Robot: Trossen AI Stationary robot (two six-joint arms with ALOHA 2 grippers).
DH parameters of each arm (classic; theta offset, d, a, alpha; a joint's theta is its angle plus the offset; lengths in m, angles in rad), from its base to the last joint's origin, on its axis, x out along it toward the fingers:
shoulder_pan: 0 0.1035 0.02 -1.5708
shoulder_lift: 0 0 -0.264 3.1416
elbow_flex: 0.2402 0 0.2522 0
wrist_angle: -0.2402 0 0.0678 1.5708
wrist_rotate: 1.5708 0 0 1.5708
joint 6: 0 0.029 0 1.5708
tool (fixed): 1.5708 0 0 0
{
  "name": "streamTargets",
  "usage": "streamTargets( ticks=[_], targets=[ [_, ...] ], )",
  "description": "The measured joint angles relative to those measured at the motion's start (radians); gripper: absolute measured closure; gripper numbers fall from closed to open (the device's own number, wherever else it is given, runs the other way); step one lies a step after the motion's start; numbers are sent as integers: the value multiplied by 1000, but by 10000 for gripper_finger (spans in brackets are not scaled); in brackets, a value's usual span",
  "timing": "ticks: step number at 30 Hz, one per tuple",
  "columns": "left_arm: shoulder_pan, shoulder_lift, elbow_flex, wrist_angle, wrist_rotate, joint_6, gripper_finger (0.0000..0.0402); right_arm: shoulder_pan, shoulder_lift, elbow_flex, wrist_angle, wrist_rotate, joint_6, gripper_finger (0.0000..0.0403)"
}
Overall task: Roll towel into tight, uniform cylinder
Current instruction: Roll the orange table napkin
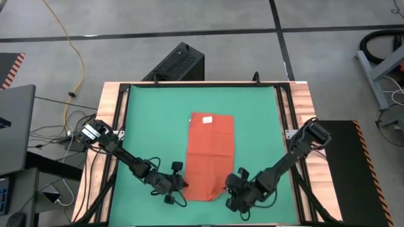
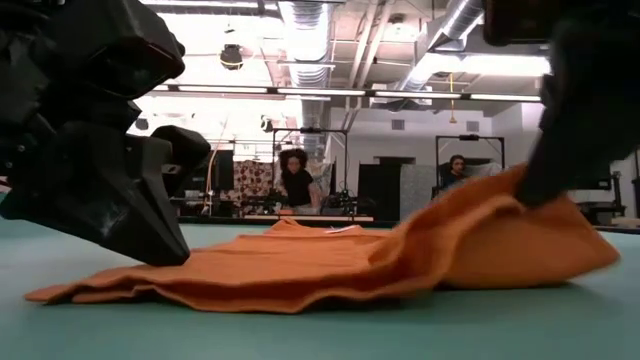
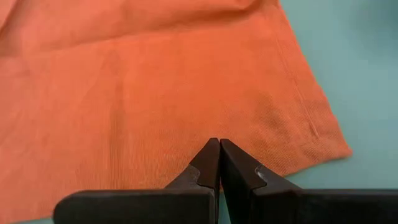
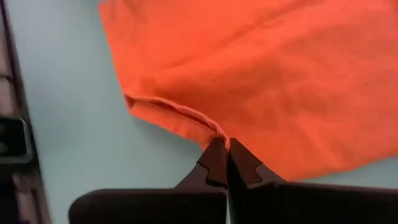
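Observation:
The orange-red towel (image 1: 210, 151) lies on the green mat (image 1: 151, 120), folded into a long strip that runs from far to near. My left gripper (image 1: 181, 185) is shut, its tips set on the towel's near left corner area (image 3: 219, 144). My right gripper (image 1: 228, 187) is shut on the near right corner, which stands raised above the mat (image 2: 500, 215). The rest of the towel (image 2: 300, 270) lies flat. My left gripper sets its shut fingertips (image 3: 211, 155) down on the cloth just inside the near left corner (image 3: 186, 134), slanting down from the left. The cloth under them lies flat on the mat. Whether any cloth is caught between the tips I cannot tell. My right gripper pinches the towel's near right edge at a small bunched fold (image 4: 208, 127) between its two fingertips, slanting down from the near right. That corner is lifted off the mat (image 2: 560, 235); the cloth slopes down from it to the flat part, slack.
The mat has bare room on both sides of the towel (image 1: 259, 126). Dark rails frame it inside the wooden table edge (image 1: 110, 120). A black box (image 1: 180, 63) stands beyond the far edge. Two people (image 2: 296, 180) show far off in the room.

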Motion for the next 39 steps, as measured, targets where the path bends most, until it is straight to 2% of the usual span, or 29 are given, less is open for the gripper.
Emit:
streamTargets(
  ticks=[3, 7, 15, 30, 35, 39],
  targets=[
    [0, 0, 0, 1, 7, 0, 401, -26, -27, 2, -26, -54, 76, 397],
    [0, 0, 0, -1, 10, 0, 401, -31, -43, 2, -98, -75, 173, 397],
    [0, -1, 0, -5, 31, -3, 402, -42, -43, -18, -124, -101, 229, 396],
    [-5, -16, 1, -14, 48, -63, 401, -70, -42, -39, -136, -103, 220, 397],
    [-20, -83, 0, -26, 44, -63, 402, -74, -42, -39, -139, -103, 209, 397],
    [-36, -162, 0, -105, 14, -74, 402, -76, -42, -39, -144, -102, 201, 397]
  ],
)
